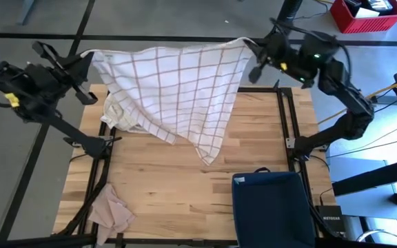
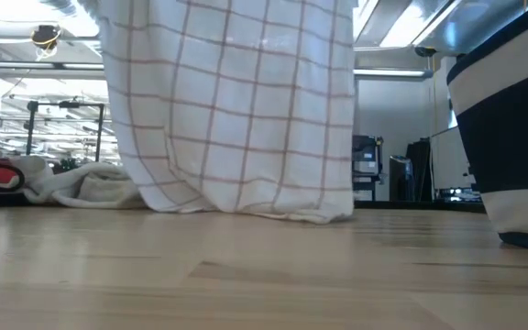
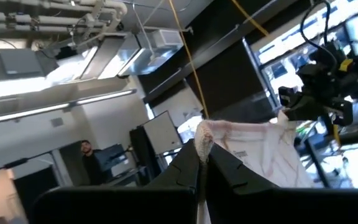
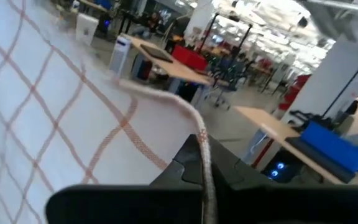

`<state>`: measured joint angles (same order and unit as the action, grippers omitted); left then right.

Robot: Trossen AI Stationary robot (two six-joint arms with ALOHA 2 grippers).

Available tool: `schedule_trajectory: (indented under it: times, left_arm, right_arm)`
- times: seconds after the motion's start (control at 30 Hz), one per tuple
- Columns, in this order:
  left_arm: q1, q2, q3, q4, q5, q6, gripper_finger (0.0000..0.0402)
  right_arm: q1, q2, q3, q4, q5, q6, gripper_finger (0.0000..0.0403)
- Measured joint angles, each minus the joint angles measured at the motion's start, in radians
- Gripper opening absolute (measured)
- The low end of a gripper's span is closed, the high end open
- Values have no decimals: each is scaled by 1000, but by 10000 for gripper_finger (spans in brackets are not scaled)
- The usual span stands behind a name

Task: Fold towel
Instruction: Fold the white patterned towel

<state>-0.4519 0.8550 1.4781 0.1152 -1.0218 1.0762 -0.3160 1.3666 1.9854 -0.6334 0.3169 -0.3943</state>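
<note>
A white towel (image 1: 178, 86) with a thin red-brown grid hangs spread between my two grippers over the table's far half. My left gripper (image 1: 89, 60) is shut on its upper left corner. My right gripper (image 1: 251, 48) is shut on its upper right corner. The towel's lower edge (image 2: 246, 209) touches the wooden table (image 1: 185, 186). A separate bunched cream cloth lies on the table at the far left. My left gripper pinches the towel's upper left corner (image 3: 202, 142) between its two fingers; a small bunch of cloth sticks out past the fingertips. The towel hangs below the hold. Its top edge runs nearly straight across to the other gripper. My right gripper pinches the towel's upper right corner at its hemmed edge (image 4: 199, 142), which runs in between the two fingers. The cloth spreads away from the hold and hangs down. Its lower edge is on the table.
A crumpled beige cloth (image 1: 110, 210) lies at the table's near left corner. A navy bin with a white band (image 1: 271, 207) stands at the near right. Black frame rails (image 1: 284, 117) run along the table's left and right edges. A red crate (image 1: 367, 14) sits off the table, far right.
</note>
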Motion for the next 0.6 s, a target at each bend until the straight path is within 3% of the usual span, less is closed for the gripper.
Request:
schedule_trajectory:
  times: [0.3, 0.43, 0.6]
  left_arm:
    - [222, 14, -1, -23, 40, 58, 1]
    - [364, 47, -2, 97, 78, 87, 1]
    - [495, 93, -1, 224, 269, 171, 1]
  right_arm:
    - [-235, 96, 0, 161, -29, -62, 1]
    - [-316, 131, 0, 332, -72, -99, 1]
    - [-366, 153, -1, 582, -169, -204, 1]
